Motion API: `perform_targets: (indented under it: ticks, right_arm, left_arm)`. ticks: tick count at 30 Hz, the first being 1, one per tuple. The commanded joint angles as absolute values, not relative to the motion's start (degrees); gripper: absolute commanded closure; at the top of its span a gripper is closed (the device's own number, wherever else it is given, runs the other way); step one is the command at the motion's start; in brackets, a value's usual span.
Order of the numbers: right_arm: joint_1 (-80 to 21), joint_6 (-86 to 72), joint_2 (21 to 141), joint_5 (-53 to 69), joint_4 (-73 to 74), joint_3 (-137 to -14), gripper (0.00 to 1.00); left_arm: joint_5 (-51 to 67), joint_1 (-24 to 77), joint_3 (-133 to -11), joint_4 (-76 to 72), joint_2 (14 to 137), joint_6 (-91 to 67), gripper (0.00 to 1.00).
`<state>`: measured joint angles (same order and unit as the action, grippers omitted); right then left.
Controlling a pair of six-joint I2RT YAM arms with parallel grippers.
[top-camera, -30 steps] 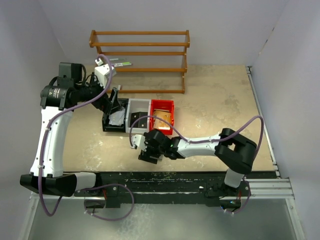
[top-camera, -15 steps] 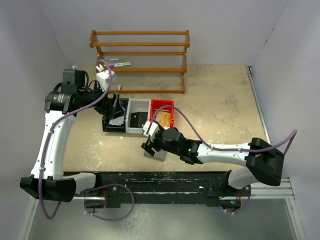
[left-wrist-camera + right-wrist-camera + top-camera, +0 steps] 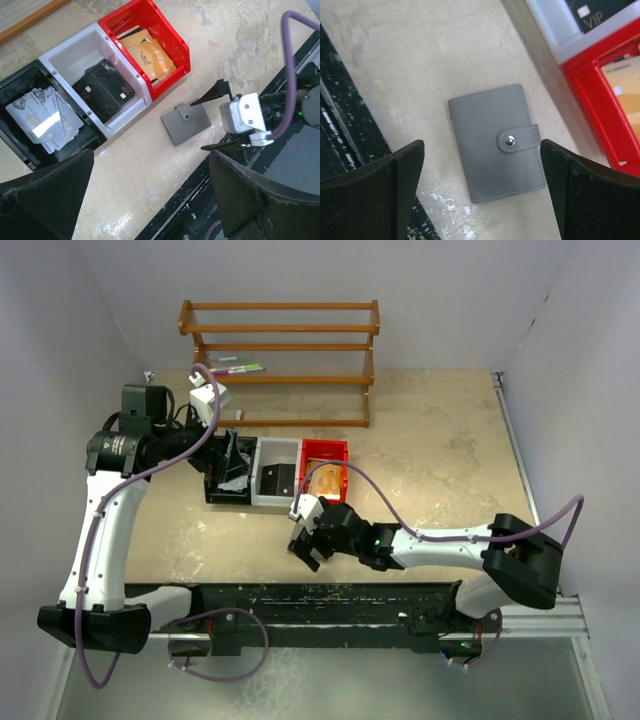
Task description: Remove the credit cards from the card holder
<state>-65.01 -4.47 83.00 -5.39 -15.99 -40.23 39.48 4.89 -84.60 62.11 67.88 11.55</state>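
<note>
One grey card holder (image 3: 495, 142) lies flat on the worktop (image 3: 400, 55), folded shut. Its stitched cover faces up, and a short tab is fastened across one edge by a round metal snap. It sits just beside the red bin (image 3: 172, 36), on the side towards the worktop's near edge. The right tool (image 3: 305, 538) hangs over it with fingers apart, one on either side, while the left tool (image 3: 150, 165), also spread wide, hovers above the row of bins (image 3: 65, 55).

light: bright, even, overhead | shadows: soft | focus: sharp; near edges blurred
</note>
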Motion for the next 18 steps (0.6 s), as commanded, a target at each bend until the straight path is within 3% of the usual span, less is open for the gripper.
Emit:
perform_targets:
  ticks: [1, 18]
  right_arm:
    - [-64.59, -5.92, 86.19, -8.44, -14.35, -41.38, 0.0]
    - [-63.7, -5.94, 95.08, -6.42, -13.43, -42.26, 0.0]
  left_arm:
    - [41.54, 4.57, -85.45, 60.44, 67.31, 11.72, 0.01]
    - [41.64, 4.57, -87.4, 60.93, 67.76, 12.84, 0.01]
